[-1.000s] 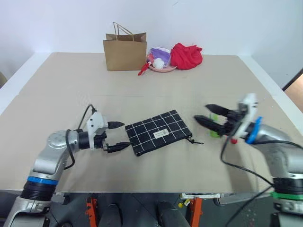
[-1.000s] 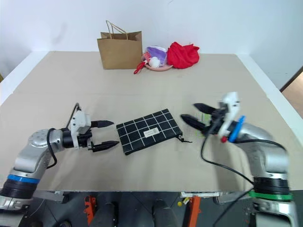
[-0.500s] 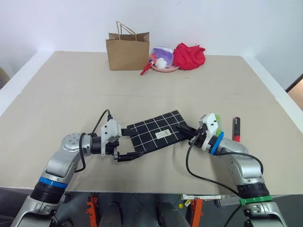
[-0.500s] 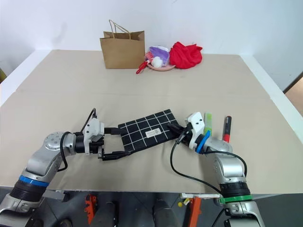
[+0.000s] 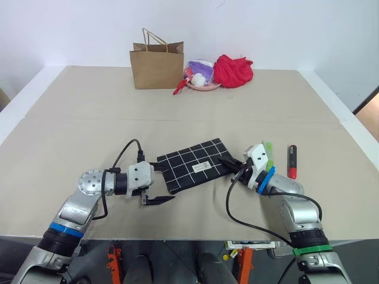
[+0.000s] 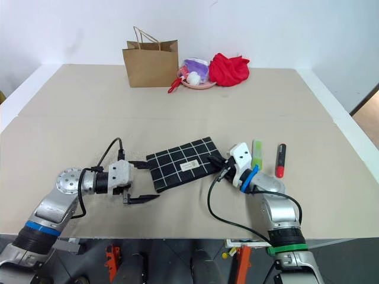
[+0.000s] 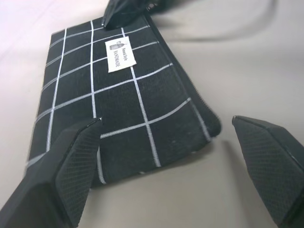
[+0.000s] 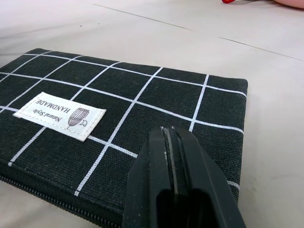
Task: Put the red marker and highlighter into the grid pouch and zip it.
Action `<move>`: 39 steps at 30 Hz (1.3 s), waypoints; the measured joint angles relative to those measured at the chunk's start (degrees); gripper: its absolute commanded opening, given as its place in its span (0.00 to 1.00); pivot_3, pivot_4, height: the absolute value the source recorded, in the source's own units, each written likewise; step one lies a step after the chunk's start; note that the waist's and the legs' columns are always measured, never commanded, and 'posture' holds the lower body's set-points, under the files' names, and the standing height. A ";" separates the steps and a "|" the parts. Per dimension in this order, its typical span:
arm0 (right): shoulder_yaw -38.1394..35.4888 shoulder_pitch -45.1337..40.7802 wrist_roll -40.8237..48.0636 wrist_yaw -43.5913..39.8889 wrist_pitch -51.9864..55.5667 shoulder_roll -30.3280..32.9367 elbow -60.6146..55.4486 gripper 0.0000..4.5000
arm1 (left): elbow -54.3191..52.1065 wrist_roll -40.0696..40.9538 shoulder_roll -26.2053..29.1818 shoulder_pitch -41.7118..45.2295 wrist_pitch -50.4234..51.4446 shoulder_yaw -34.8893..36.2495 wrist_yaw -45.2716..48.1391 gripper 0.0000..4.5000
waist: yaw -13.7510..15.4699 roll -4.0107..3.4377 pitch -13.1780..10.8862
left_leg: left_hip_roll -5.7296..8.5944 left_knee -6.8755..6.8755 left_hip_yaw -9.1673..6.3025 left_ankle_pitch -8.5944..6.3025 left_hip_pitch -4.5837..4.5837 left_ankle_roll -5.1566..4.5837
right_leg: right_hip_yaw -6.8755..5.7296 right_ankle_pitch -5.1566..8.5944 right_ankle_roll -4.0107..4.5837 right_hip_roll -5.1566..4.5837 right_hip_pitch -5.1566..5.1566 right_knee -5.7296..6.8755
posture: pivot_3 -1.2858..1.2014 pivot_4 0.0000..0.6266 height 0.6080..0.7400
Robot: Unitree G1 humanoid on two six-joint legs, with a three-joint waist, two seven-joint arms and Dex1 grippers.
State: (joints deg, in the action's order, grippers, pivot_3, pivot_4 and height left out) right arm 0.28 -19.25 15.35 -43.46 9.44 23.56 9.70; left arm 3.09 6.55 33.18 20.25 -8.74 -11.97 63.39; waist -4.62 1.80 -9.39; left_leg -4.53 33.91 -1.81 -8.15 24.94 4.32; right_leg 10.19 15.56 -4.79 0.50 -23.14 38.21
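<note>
**Both grippers at the pouch, pens waiting**

On the beige table (image 5: 71, 118), under a white wall, we have the grid pouch (image 5: 192, 164) lying flat and closed in front of us. Our left gripper (image 5: 155, 184) stands spread wide at the pouch's near-left corner, probably to pin it. Our right gripper (image 5: 229, 163) has its fingers pressed together at the zipper end, likely on the pull, though we cannot tell. The highlighter (image 6: 256, 155) and red marker (image 6: 279, 161) lie side by side just beyond the right arm, kept within reach for loading.
</note>
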 measured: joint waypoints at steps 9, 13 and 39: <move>0.19 -0.14 -0.08 -0.17 -0.04 0.10 -0.03 0.01 | 6.65 -5.66 -2.85 3.61 -11.91 -3.55 -1.85 1.00 | 0.00 -0.07 0.04 | 0.00 0.00 0.00 0.00 0.01 0.00 | 0.00 -0.12 -0.24 0.00 0.01 0.01 | 0.52 0.24 1.00; -0.07 0.23 -0.07 -0.16 -0.02 0.50 -0.14 0.00 | 11.16 -7.91 -3.53 6.84 -17.06 -5.64 -2.25 0.75 | 0.12 -0.28 0.17 | 0.01 0.04 0.00 0.04 -0.06 -0.06 | 0.00 -0.11 -0.19 0.00 0.09 0.01 | 0.52 0.24 1.00; -9.18 2.51 10.82 0.87 4.96 2.61 -19.22 0.69 | 12.30 12.66 -5.52 10.44 10.80 -1.41 7.93 0.00 | 0.12 -0.64 0.33 | 0.03 -0.22 -0.21 0.20 0.20 -0.29 | -0.12 -0.06 -0.27 0.05 -0.14 0.05 | 0.52 0.24 1.00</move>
State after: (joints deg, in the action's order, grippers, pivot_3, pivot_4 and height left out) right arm -8.90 -16.74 26.17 -42.58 14.40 26.17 -9.52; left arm 15.40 19.21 27.66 30.69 2.07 -13.38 71.32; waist -4.50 1.17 -9.07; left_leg -4.50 33.69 -2.02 -7.95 25.15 4.03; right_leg 10.07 15.50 -5.06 0.55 -23.28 38.26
